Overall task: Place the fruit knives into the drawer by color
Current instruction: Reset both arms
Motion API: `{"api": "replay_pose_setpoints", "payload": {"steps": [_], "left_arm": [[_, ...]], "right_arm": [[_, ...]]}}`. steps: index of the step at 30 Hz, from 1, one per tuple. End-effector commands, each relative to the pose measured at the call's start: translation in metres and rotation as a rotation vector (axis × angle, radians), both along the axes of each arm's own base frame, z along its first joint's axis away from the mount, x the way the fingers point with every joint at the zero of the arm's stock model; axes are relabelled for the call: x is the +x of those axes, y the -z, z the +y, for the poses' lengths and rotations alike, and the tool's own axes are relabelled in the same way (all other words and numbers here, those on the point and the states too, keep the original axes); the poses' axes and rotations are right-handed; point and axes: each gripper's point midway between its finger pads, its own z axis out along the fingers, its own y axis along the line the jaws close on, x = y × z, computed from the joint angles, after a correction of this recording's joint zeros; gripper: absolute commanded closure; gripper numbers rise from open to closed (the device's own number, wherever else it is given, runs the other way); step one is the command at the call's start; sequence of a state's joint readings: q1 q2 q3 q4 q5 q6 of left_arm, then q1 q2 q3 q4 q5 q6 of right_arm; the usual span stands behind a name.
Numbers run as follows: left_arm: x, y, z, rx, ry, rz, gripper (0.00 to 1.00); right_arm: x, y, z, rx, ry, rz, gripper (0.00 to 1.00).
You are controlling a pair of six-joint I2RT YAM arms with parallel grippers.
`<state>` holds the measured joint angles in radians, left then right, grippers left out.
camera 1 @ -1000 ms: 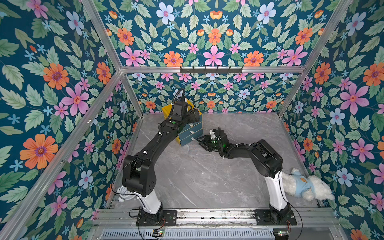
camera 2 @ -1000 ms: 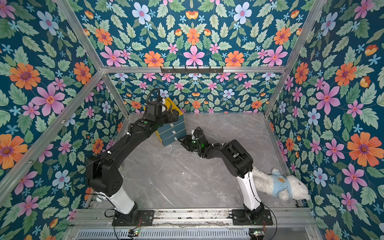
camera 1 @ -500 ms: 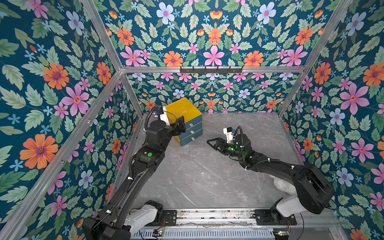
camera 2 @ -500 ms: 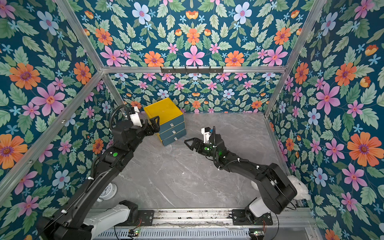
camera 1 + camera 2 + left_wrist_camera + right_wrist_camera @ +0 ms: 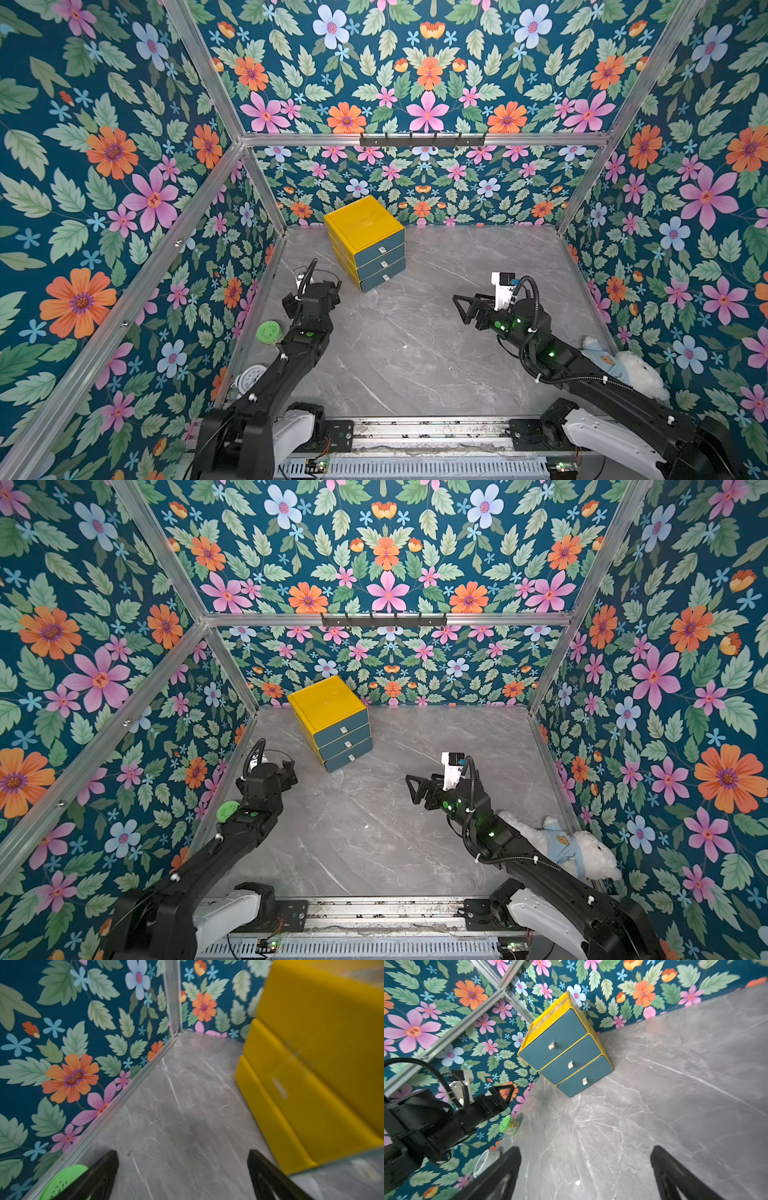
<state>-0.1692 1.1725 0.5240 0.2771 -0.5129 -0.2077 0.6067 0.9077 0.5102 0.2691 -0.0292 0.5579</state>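
The left gripper [image 5: 182, 1155] and the right gripper [image 5: 585, 1151] are being held above the grey table [image 5: 415, 357] with jaws spread wide and empty, well apart from the yellow cabinet [image 5: 363, 230] by the back wall [image 5: 457, 187]. Its three drawers [image 5: 571, 1064] are being shown shut and no fruit knives are being seen outside, so the sorting is being judged done, with only a withdrawal to rest being called for next.

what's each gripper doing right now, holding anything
left gripper: open, holding nothing
right gripper: open, holding nothing
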Motion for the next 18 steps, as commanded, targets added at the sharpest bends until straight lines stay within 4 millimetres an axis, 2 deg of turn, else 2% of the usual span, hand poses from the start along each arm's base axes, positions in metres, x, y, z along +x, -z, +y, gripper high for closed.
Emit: {"api": "replay_pose_setpoints", "payload": {"steps": [1,5,7,9,12,16,18], "left_arm": [[0.026,0.005,-0.002,0.047,0.061,-0.042,0.01],[0.036,0.029,0.003,0.060,0.080,-0.065,0.00],[0.034,0.037,0.009,0.070,0.068,-0.097,0.01],[0.037,0.037,0.011,0.062,0.074,-0.122,0.01],[0.044,0.043,-0.001,0.051,0.166,-0.145,0.01],[0.038,0.045,-0.008,0.039,0.231,-0.170,0.01],[0.025,0.038,-0.010,0.062,0.251,-0.272,0.01]], "right_arm": [[0.001,0.011,-0.017,-0.096,0.059,0.008,0.01],[0.005,0.024,-0.034,-0.110,0.105,0.089,0.01],[0.006,0.027,-0.040,-0.109,0.121,0.100,0.01],[0.009,0.029,-0.046,-0.115,0.143,0.088,0.01],[0.014,0.031,-0.052,-0.110,0.163,0.091,0.01],[0.025,0.035,-0.068,-0.103,0.206,0.119,0.01],[0.032,0.036,-0.079,-0.098,0.242,0.125,0.01]]}}
